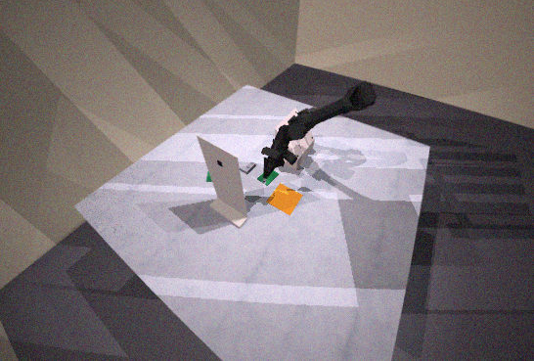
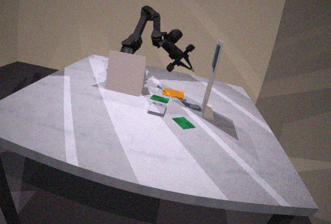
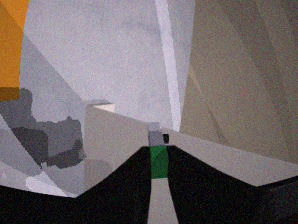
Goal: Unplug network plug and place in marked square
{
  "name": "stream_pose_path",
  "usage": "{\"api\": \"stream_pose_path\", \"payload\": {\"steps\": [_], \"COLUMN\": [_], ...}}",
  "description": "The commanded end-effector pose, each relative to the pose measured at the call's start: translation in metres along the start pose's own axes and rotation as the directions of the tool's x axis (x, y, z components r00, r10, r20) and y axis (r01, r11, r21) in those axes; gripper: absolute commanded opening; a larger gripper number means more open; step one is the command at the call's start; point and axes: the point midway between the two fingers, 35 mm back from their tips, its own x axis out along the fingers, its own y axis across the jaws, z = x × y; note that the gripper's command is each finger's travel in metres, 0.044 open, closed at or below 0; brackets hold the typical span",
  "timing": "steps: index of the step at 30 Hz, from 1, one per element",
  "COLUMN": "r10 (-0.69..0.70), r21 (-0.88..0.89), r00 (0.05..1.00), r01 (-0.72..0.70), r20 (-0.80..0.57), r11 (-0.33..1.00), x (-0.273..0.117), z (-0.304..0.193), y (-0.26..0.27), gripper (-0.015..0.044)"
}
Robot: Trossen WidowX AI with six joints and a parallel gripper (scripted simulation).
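Note:
My gripper (image 1: pixel 266 175) (image 2: pixel 191 68) (image 3: pixel 157 153) is shut on the plug (image 2: pixel 193 71) (image 3: pixel 155 136), whose grey body and green part show between the fingertips in the wrist view. The fingers point down and forward, well above the table and clear of the panel. The upright panel (image 1: pixel 222 182) (image 2: pixel 209 85) has an empty dark socket hole (image 1: pixel 219 163). An orange square (image 1: pixel 286 200) (image 2: pixel 173 93) lies flat on the table near the panel. I cannot tell the state of the plug's tab.
Two green patches (image 1: pixel 273 175) (image 2: pixel 159 98) (image 2: pixel 183 122) lie on the table. A small grey box (image 1: pixel 247 167) (image 2: pixel 157 110) is near them. A large pinkish upright block (image 1: pixel 301 151) (image 2: pixel 125 72) stands near the arm's base. The panel's foot (image 1: pixel 237 220) (image 2: pixel 208 112) reaches onto the table.

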Motion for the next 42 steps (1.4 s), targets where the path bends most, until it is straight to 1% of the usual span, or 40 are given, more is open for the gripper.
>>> {"api": "stream_pose_path", "payload": {"steps": [1,9,19,42], "r10": [0.073,0.205,0.354,0.359], "r21": [-0.023,-0.087,-0.174,-0.177], "r00": [0.996,0.969,0.904,0.902], "r01": [-0.072,-0.194,-0.318,-0.323], "r20": [0.047,0.141,0.242,0.241], "r11": [0.997,0.977,0.932,0.93], "x": [0.004,0.01,0.009,0.019], "z": [0.012,0.038,0.068,0.069], "y": [0.019,0.053,0.092,0.105], "gripper": [0.0,0.0,0.0,0.0]}}
